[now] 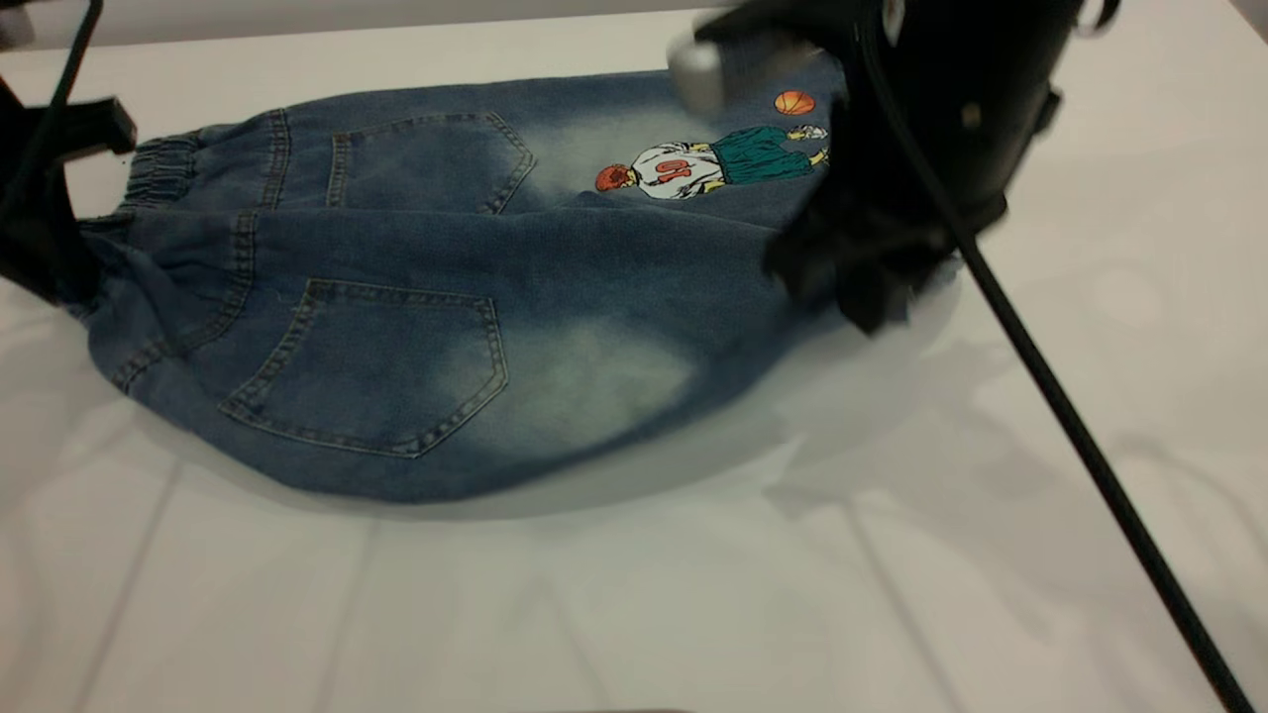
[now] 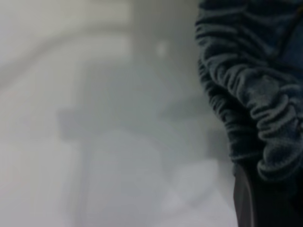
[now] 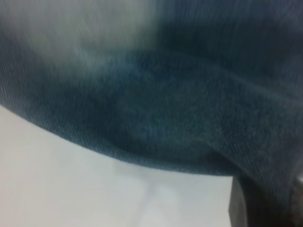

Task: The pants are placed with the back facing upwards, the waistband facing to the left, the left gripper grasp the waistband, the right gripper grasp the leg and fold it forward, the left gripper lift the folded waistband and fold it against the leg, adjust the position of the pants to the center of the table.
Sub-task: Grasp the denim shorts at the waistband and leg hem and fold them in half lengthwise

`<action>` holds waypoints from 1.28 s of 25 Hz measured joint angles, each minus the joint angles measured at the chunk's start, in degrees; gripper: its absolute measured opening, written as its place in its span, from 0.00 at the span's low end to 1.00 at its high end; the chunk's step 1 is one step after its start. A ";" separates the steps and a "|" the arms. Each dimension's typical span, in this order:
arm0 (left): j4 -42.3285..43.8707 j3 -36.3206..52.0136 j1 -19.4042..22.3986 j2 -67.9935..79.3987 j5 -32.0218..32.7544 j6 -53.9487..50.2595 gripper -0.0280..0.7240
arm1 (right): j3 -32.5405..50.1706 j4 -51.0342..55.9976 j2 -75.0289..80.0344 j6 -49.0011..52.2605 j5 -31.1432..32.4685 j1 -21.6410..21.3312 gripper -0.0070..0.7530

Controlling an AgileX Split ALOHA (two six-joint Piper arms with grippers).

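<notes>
The blue denim pants (image 1: 396, 277) lie back up on the white table (image 1: 634, 594), with the elastic waistband (image 1: 163, 168) to the left. My left gripper (image 1: 59, 267) is at the pants' left end, shut on the gathered waistband (image 2: 255, 94). My right gripper (image 1: 862, 277) is at the right end, shut on the hem of the plain leg (image 1: 575, 386). That leg has a pale oval fade and hangs slightly off the table, with a shadow under it. In the right wrist view the leg's denim (image 3: 180, 109) runs into the jaws. The printed leg (image 1: 693, 168) lies behind.
A black cable (image 1: 1070, 416) runs from the right arm down across the table's right side. The table's far edge (image 1: 396, 20) is close behind the pants. Bare white tabletop spreads in front and to the right.
</notes>
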 joint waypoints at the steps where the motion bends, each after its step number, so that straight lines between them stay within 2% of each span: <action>1: -0.76 -0.49 0.00 -0.29 0.16 0.00 0.12 | -0.75 0.00 -0.38 0.00 0.14 0.00 0.06; 6: -2.12 -2.58 0.00 -2.31 0.55 0.00 0.12 | -3.16 1.07 -0.67 -0.04 0.41 -0.77 0.06; 10: -4.02 -3.46 0.00 -2.88 0.14 0.00 0.12 | -3.30 3.43 -0.67 -0.04 -2.16 -3.10 0.06; 13: -6.93 -3.59 0.00 -2.88 -1.31 0.06 0.12 | -3.30 6.13 -0.67 -0.12 -4.66 -5.98 0.06; 18: -12.38 -3.59 0.00 -2.88 -4.76 0.06 0.12 | -3.30 10.74 -0.67 -0.79 -7.77 -13.13 0.06; 24: -22.62 -3.59 0.00 -2.88 -8.38 0.05 0.12 | -3.30 21.27 -0.67 -8.70 -10.11 -19.23 0.06; 32: -35.53 -3.59 0.00 -2.88 -12.51 0.12 0.12 | -3.30 35.23 -0.67 -21.31 -15.71 -20.01 0.06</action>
